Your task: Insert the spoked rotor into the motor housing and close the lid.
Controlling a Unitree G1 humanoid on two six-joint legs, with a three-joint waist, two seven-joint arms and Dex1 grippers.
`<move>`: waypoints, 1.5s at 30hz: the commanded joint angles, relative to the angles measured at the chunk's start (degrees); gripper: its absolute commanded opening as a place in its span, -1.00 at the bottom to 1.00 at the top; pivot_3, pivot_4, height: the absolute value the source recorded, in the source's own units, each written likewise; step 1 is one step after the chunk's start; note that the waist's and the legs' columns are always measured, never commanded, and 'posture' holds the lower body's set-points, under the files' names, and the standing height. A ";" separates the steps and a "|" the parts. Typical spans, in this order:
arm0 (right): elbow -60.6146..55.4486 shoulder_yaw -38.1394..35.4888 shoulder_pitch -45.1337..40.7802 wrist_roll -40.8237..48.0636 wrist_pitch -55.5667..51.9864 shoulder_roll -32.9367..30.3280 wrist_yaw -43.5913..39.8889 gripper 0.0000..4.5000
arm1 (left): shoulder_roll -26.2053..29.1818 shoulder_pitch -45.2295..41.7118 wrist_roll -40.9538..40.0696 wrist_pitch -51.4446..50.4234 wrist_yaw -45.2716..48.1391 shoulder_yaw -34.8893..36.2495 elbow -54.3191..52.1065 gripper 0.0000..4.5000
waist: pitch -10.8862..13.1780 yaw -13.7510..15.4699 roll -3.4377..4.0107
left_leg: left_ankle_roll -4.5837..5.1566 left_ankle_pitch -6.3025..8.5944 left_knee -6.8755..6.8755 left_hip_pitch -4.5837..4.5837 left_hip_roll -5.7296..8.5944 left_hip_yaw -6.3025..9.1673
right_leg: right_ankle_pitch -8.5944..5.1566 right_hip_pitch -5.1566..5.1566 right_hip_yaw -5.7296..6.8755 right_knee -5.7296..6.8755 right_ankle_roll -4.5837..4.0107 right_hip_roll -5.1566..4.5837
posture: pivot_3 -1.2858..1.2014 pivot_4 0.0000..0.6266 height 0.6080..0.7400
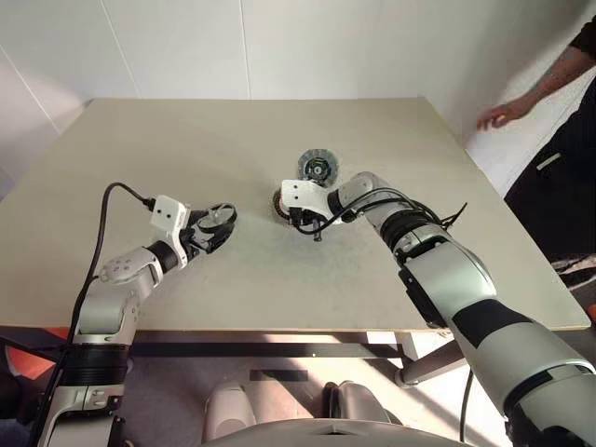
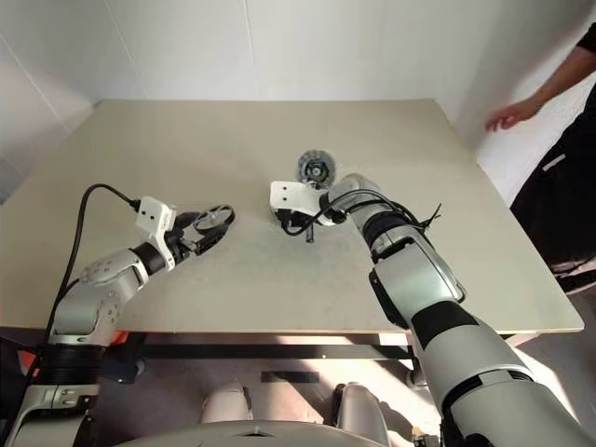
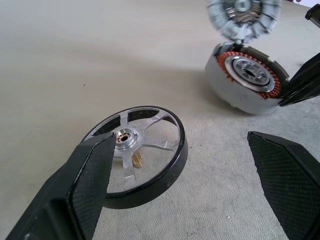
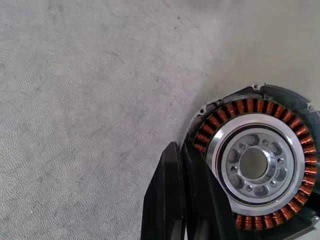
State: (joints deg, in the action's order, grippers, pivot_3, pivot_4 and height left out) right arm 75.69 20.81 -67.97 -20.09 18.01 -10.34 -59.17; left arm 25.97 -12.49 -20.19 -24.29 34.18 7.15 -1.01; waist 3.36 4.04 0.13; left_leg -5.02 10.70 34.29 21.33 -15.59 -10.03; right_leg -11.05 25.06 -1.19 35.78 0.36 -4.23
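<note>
No task step is complete. The spoked rotor (image 3: 141, 150) lies on the surface (image 1: 186, 149) between the wide-spread fingers of the left gripper (image 3: 182, 190). The right gripper (image 4: 182, 200), fingers closed on nothing, touches the motor housing (image 4: 255, 162) rim. The lid (image 1: 318, 169) lies just beyond the housing.

A bare test room or lab is suggested: a plain beige counter (image 1: 186, 140) is set into a corner of blank white walls (image 1: 279, 47), motor parts such as a copper-wound motor housing (image 4: 255, 165) are laid out on it, and a person (image 1: 559, 158) is seen standing alongside.
</note>
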 commanded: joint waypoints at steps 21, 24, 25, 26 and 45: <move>-6.54 -0.96 2.60 1.33 5.52 -6.37 -6.96 -0.97 | 0.55 0.58 0.01 0.73 -0.77 1.05 -1.50 0.98 | 0.00 0.23 0.00 | 0.00 0.00 0.02 -0.01 0.00 0.01 | 0.00 -0.05 0.04 0.01 0.00 0.00 | 0.03 -1.00 1.00; -9.66 -1.03 4.14 1.93 6.10 -7.92 -9.17 -0.97 | 0.45 0.02 0.17 0.67 -0.68 0.65 -0.97 0.98 | 0.00 0.33 0.00 | 0.01 0.00 0.02 0.01 0.01 0.01 | 0.00 -0.05 0.05 -0.02 0.00 0.00 | 0.03 -1.00 1.00; -10.80 -1.02 4.66 2.13 6.20 -8.32 -9.79 -0.97 | 0.45 -0.12 0.21 0.66 -0.64 0.56 -0.85 0.98 | 0.00 0.36 -0.01 | 0.02 0.00 0.02 0.02 0.02 0.01 | 0.00 -0.05 0.05 -0.02 0.00 0.00 | 0.03 -1.00 1.00; -12.17 -1.08 5.25 2.48 6.18 -8.67 -10.51 -0.97 | 0.45 -0.21 0.22 0.66 -0.59 0.52 -0.74 0.98 | 0.00 0.37 -0.01 | 0.02 0.00 0.02 0.03 0.02 0.01 | 0.00 -0.05 0.06 -0.02 0.00 0.00 | 0.03 -1.00 1.00; -40.80 0.36 17.78 6.94 -3.61 -13.89 -18.82 -0.97 | 0.46 0.35 0.22 0.32 -0.53 0.51 -0.77 0.98 | -0.01 0.28 -0.04 | 0.04 -0.02 0.02 0.00 0.01 0.01 | 0.00 -0.05 0.04 0.00 0.00 0.01 | 0.03 -1.00 1.00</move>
State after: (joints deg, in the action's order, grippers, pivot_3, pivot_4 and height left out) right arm 38.25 21.13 -50.00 -15.06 15.21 -23.62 -77.38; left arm 25.97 -11.63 -19.94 -24.31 33.66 7.05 -0.36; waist 3.35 4.32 0.09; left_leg -4.97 10.68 34.31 21.32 -15.58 -10.02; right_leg -11.05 25.01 -1.14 35.78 0.37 -4.22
